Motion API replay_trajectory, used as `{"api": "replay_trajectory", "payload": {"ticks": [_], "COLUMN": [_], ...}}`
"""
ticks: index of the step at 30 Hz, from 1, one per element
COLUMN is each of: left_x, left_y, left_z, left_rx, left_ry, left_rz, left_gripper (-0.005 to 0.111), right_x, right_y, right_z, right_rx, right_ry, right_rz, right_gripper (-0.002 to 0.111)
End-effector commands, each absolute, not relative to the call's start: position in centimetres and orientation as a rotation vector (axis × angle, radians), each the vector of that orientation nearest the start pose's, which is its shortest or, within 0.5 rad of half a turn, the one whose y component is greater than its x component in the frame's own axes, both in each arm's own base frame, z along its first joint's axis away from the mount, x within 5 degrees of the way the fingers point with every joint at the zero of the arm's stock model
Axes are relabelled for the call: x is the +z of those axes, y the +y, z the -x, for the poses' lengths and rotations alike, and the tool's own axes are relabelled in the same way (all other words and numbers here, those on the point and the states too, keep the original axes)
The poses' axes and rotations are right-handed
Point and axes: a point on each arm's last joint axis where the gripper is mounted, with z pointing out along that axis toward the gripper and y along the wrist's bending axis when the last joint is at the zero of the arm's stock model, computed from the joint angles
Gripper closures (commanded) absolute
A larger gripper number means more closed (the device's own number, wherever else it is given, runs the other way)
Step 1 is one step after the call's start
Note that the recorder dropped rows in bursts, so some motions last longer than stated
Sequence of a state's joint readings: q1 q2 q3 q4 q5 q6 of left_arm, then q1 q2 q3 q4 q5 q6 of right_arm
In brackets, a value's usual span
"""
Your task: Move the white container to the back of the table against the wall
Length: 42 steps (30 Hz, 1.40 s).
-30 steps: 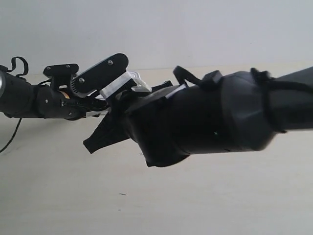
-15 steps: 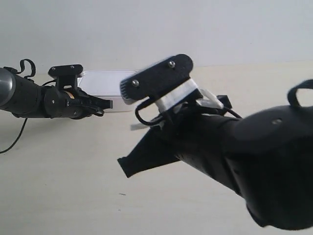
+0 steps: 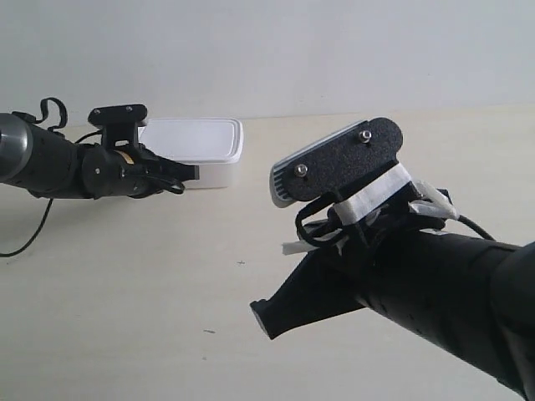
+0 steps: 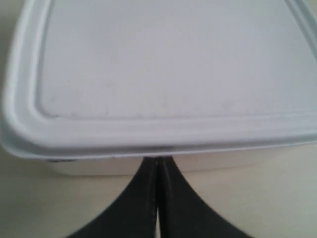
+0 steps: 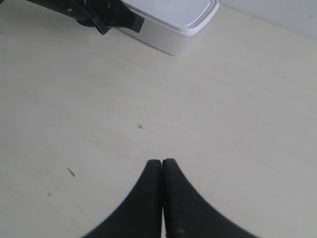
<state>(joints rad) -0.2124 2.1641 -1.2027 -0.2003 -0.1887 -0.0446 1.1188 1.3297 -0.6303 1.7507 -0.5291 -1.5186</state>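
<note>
The left gripper point(image 4: 157, 168), jaws clenched together on nothing, has its tips at the side of the white container point(image 4: 163, 64) directly ahead, close to the wall point(image 3: 334, 50). The right gripper point(image 5: 162, 168), likewise clenched, hovers over the table point(image 5: 223, 124), with the container well beyond it.

Tiny marks on table point(image 3: 100, 317) top, 3 in all. Small dark x-shaped mark point(image 3: 241, 264), approx mid-surface, well clear of back edge; right wrist view shows thin crossed strokes. Short dark dash-like fleck point(image 3: 209, 332) lies farther from back edge than the x, near it but apart; looks slanted in right wrist view. Faint speck point(image 5: 49, 194) sits just past the dash, farther again from back edge; too small to tell shape. The 3 run in a rough line, each apart from the next.
</note>
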Motion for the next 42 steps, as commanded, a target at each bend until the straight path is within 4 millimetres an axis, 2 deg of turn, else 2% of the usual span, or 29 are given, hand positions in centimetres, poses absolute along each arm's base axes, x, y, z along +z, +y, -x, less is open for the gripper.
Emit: {"api": "replay_trajectory", "payload": {"ticks": [1,8,17,23,29,42], "left_x": [9.9,8.8,8.5,8.6,7.3,7.8], "left_y": [-10.6,-11.1,-11.6,-10.7,-10.2,-10.7], "left_z": [-43.7,-44.8,-47.1,-48.3,-49.5,-51.5], "left_rx": [-0.223,-0.226,-0.237,-0.217,-0.210,-0.213], "left_ry": [2.245,2.249,2.230,2.213,2.210,2.177], "left_rz": [0.012,0.008,0.006,0.009,0.024,-0.001], "left_gripper": [0.107,0.107,0.107,0.107,0.107,0.107], "right_x": [22.9,22.7,21.2,21.0,21.0,21.0], "right_y": [20.1,19.9,18.9,18.8,18.8,18.8], "right_z": [-14.8,-14.8,-14.3,-14.3,-14.3,-14.2], "right_rx": [0.173,0.153,0.123,0.118,0.118,0.119], "right_ry": [2.072,2.076,2.117,2.123,2.123,2.123], "right_rz": [0.662,0.659,0.665,0.666,0.666,0.669], "right_gripper": [0.108,0.108,0.108,0.108,0.108,0.108]}}
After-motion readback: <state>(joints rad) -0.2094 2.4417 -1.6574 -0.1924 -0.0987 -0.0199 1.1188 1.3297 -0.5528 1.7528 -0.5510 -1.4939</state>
